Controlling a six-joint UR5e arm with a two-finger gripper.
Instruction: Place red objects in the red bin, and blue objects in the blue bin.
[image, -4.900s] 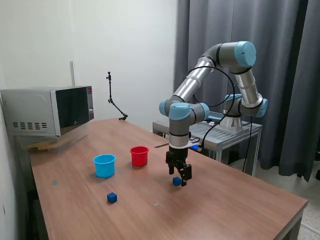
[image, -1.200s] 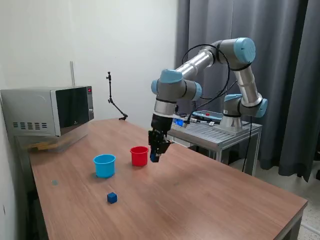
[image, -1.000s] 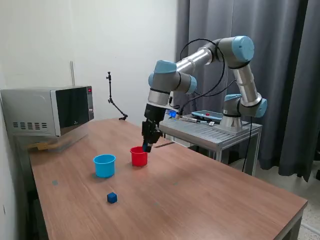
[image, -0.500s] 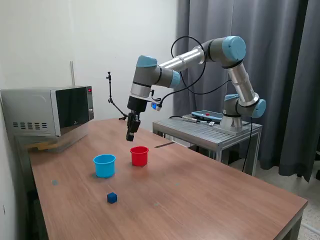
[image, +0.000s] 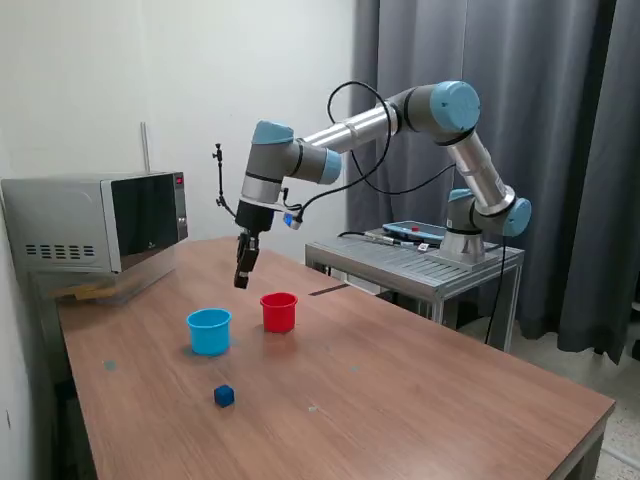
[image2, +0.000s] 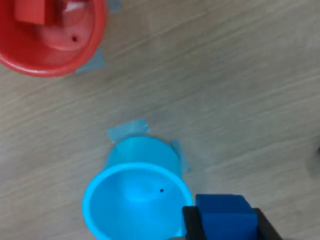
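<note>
My gripper hangs in the air behind the two cups, shut on a dark-blue cube. In the wrist view the gripper holds the cube just beside the rim of the light-blue cup, which looks empty. The blue cup stands on the table at the exterior view's left of the red cup. The red cup has a red cube inside. A second dark-blue cube lies on the table in front of the blue cup.
A microwave stands at the table's back corner on the exterior view's left. A thin black stand rises behind the gripper. A metal cart holds the arm's base on the exterior view's right. Tape marks lie by the cups.
The gripper took the blue cube off the table, rose, and carried it to the exterior view's left, past the red cup to a spot behind the blue cup.
</note>
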